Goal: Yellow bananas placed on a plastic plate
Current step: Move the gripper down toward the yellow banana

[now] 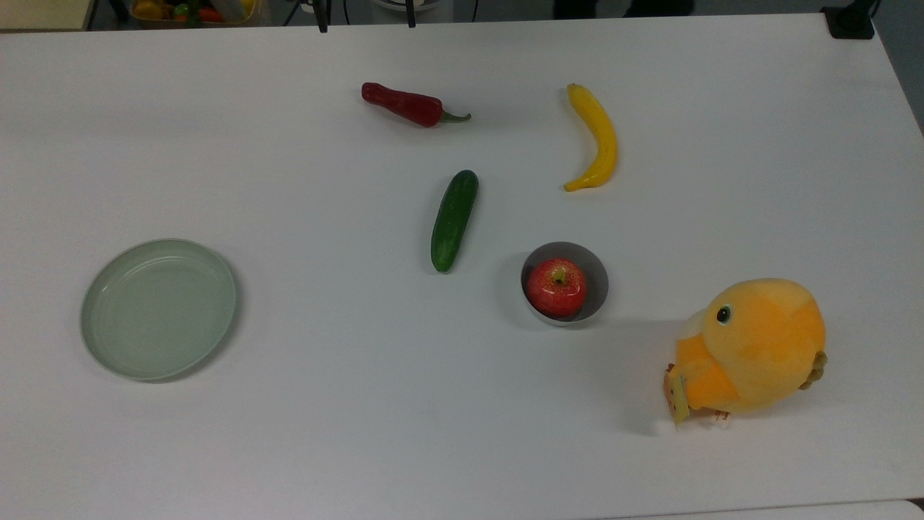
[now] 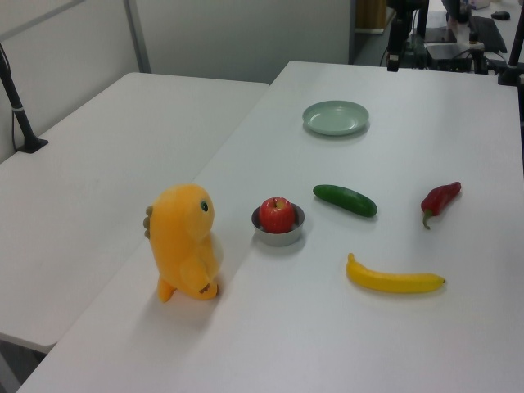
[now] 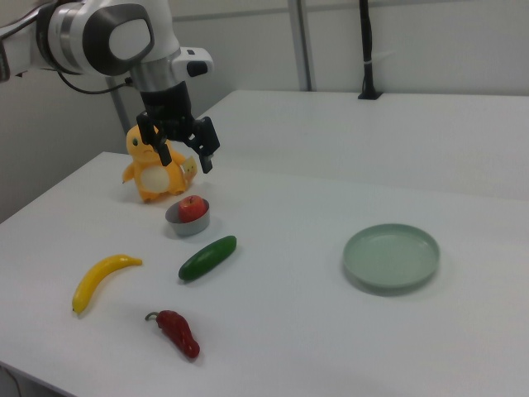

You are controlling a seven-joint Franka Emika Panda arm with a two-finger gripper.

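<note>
The yellow banana lies flat on the white table at the back right of the top view, at the near right of the left view and at the near left of the right view. The pale grey-green plastic plate sits empty at the top view's left, far from the banana. My gripper hangs open and holding nothing, high above the table. In the right view it hangs over the plush dinosaur and the bowl, well clear of the banana.
A green cucumber and a red chili pepper lie mid-table. A red apple sits in a small grey bowl. An orange-yellow plush dinosaur stands at the top view's right. A second table adjoins.
</note>
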